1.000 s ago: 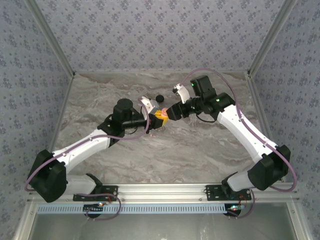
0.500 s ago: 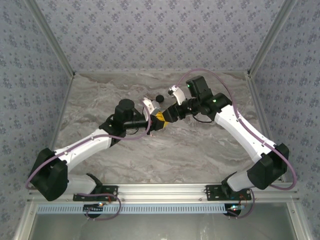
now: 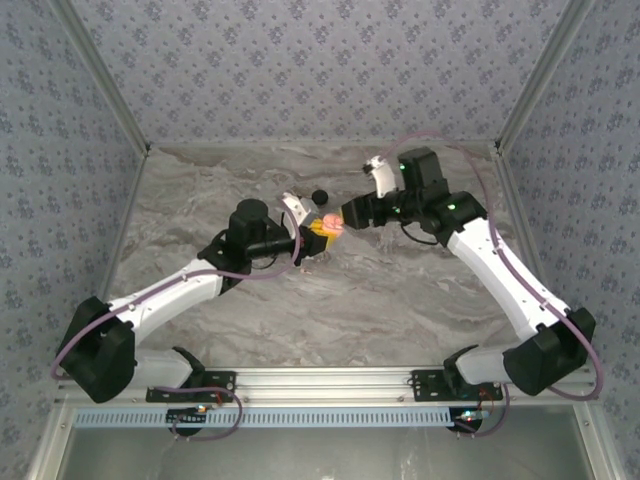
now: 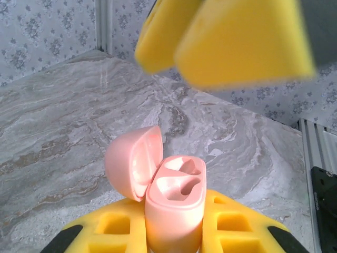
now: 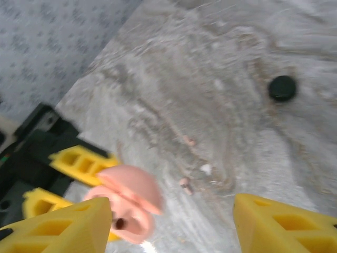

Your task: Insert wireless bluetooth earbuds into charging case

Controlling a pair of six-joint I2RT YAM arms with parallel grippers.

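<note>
Roughly at the middle of the overhead frame we see the left gripper (image 3: 317, 233) clamped on a pink charging case (image 3: 328, 223), held clear of the marbled table (image 3: 400, 300). In the left wrist view its yellow fingers (image 4: 239, 232) press on both sides of the case's body at bottom centre. The lid (image 4: 131, 161) is hinged open to the left, and two pale sockets (image 4: 176, 182) face up. Overhead, the right gripper (image 3: 349, 212) sits just right of the case. In its own wrist view its yellow fingers (image 5: 63, 226) stand wide apart at the lower corners with nothing between them, and the case is blurred at lower left. A black round puck (image 5: 282, 88) lies on the table at upper right. We notice a small dark spot (image 5: 120, 223) in the case's mouth, but cannot tell whether it is an earbud.
</note>
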